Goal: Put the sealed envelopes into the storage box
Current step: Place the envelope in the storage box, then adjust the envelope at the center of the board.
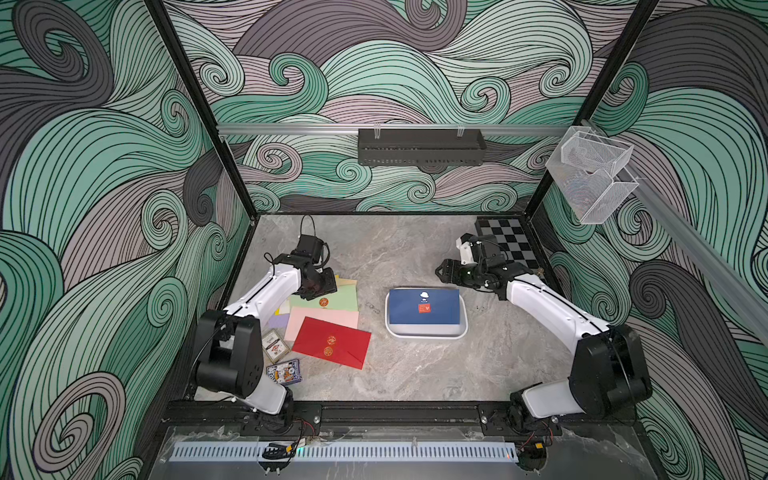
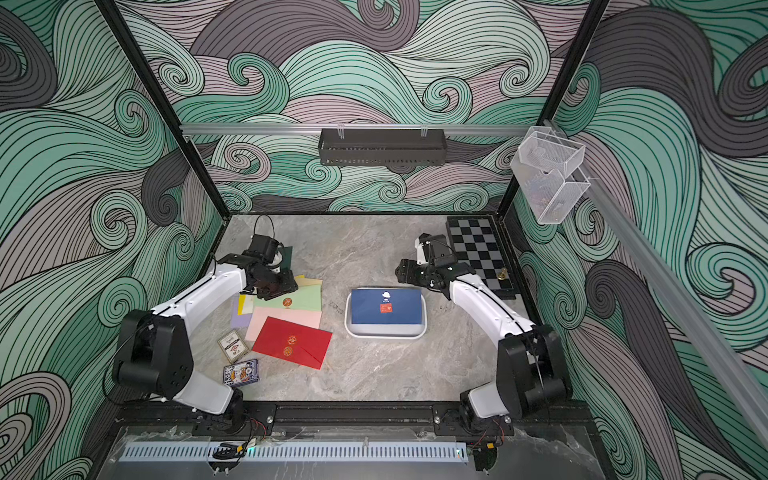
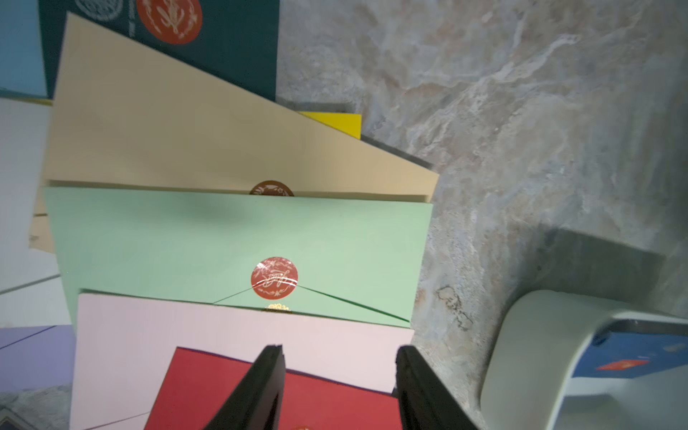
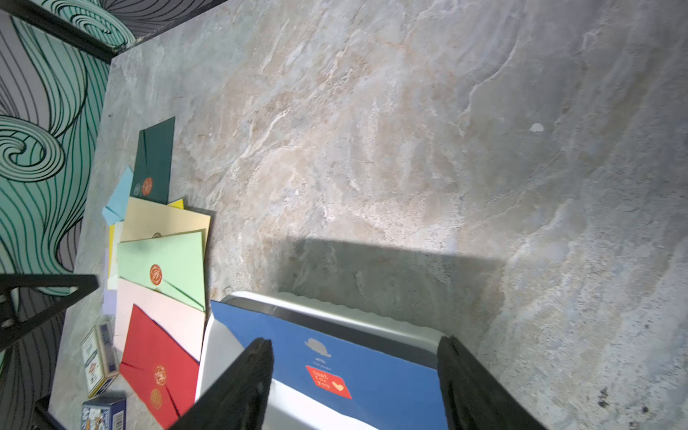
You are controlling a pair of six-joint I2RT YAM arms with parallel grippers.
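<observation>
Under the wide-parted, empty right end effector (image 4: 353, 340), a blue envelope (image 4: 391, 376), its red heart label too blurred to read, lies in the white plastic storage box (image 1: 424, 332), while the parted, empty left end effector (image 3: 339, 350) hovers over fanned, overlapping sealed envelopes (image 3: 223, 242), the lower ones mostly hidden, on the marbled worktop (image 3: 521, 111).

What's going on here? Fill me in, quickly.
Two robot arms are filing envelopes into a white box. One blue envelope lies in it, below the open right gripper. The left gripper, open and empty, hangs over the pile on the table, where the red envelope, pink envelope and green envelope wait among others.
</observation>
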